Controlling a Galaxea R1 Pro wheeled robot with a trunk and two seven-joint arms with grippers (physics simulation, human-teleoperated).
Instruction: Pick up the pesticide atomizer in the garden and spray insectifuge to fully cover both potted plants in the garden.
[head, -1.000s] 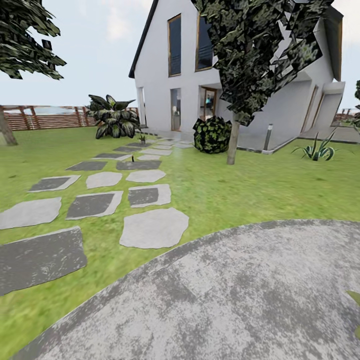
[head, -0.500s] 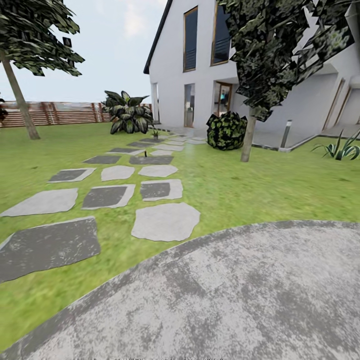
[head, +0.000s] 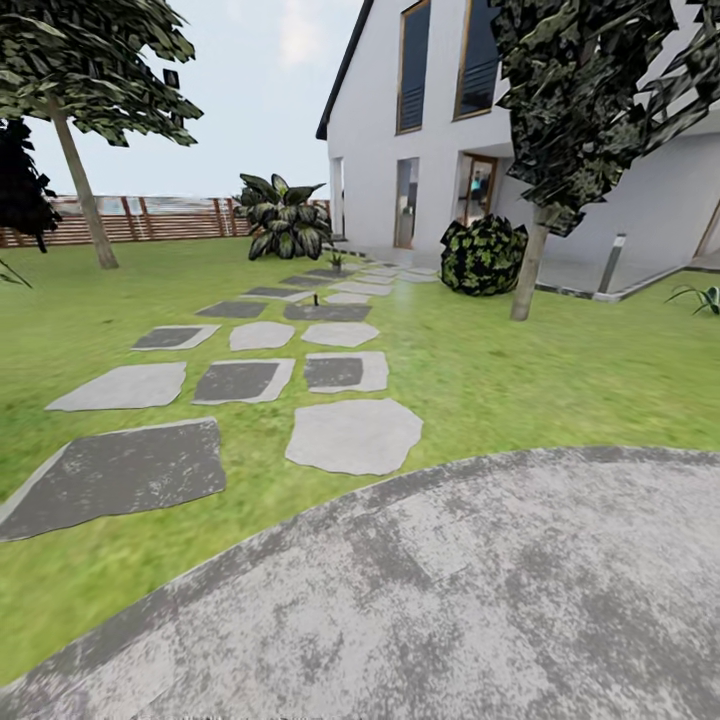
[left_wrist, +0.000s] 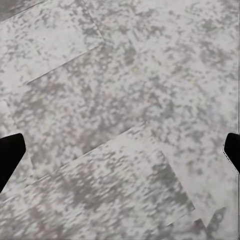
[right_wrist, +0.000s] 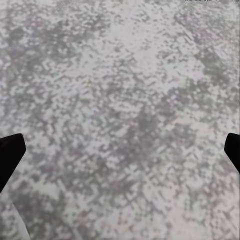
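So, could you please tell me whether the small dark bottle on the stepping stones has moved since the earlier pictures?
No. The bottle stands at the same edge of the dark stepping stone; the whole head view slid rightward, so the camera turned.

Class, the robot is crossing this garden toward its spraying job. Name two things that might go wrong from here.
1. The pesticide atomizer is only a tiny dark speck far up the stepping stones; it may be missed or knocked over.
2. The route leaves the grey paving for grass and uneven slabs, so the wheeled base might jolt or drift.
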